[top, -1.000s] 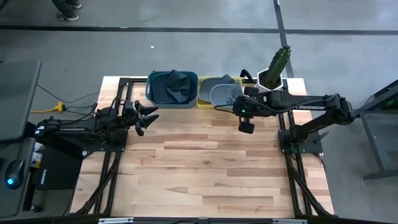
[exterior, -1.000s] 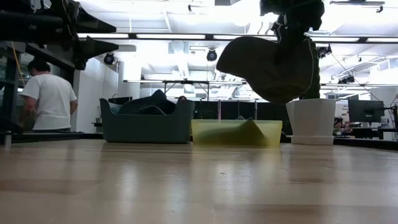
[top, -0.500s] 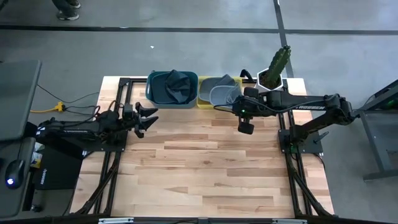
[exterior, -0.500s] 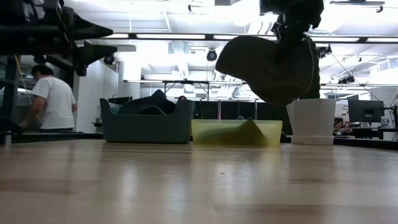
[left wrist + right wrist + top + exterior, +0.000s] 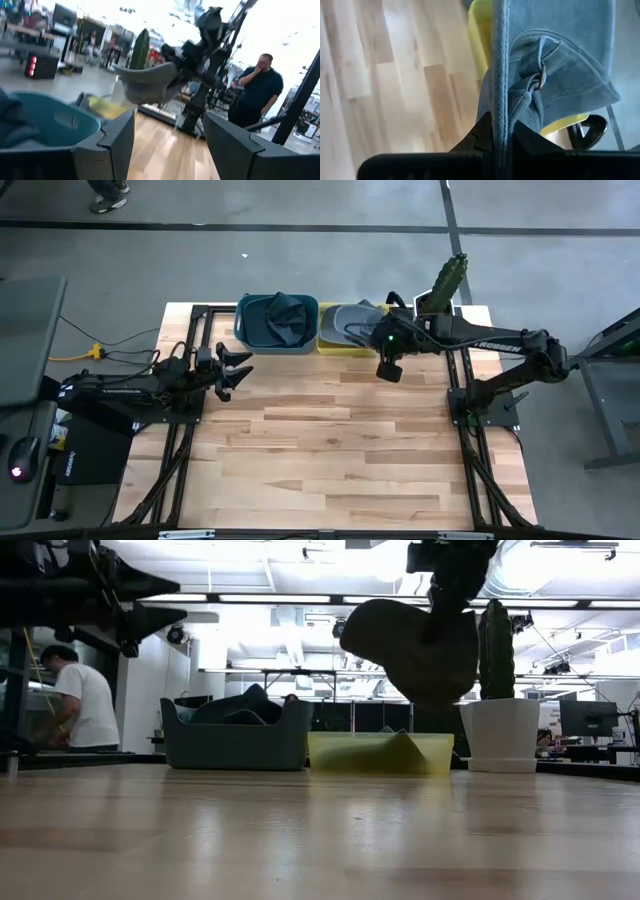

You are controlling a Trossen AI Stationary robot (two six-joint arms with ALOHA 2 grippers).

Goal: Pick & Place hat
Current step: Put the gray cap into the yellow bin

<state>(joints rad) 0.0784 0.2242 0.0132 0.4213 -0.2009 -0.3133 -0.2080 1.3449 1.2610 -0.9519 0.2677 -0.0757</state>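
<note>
Grey-blue cotton, stitched along its rim and fitted with a small metal buckle on the strap, made up the hat [image 5: 555, 65], which hung pinched in the tightly closed right gripper [image 5: 372, 338] directly above the yellow bin [image 5: 334, 343]. No brand or lettering could be read on the hat or the bins. Beside that gripper, toward the left arm, stood the teal bin [image 5: 277, 340] with dark clothing heaped in it; on its other side stood a white pot [image 5: 498, 735] holding a tall cactus [image 5: 495, 648]. The left gripper [image 5: 240, 366] hovered well away, just short of the teal bin, its fingers partly open and empty. Pale wooden planks formed the table [image 5: 330, 450], set on a grey floor. Beyond it lay a bright workshop with ceiling strip lights, where a person in a white shirt [image 5: 72, 700] and another in dark clothes [image 5: 257, 92] stood.
</note>
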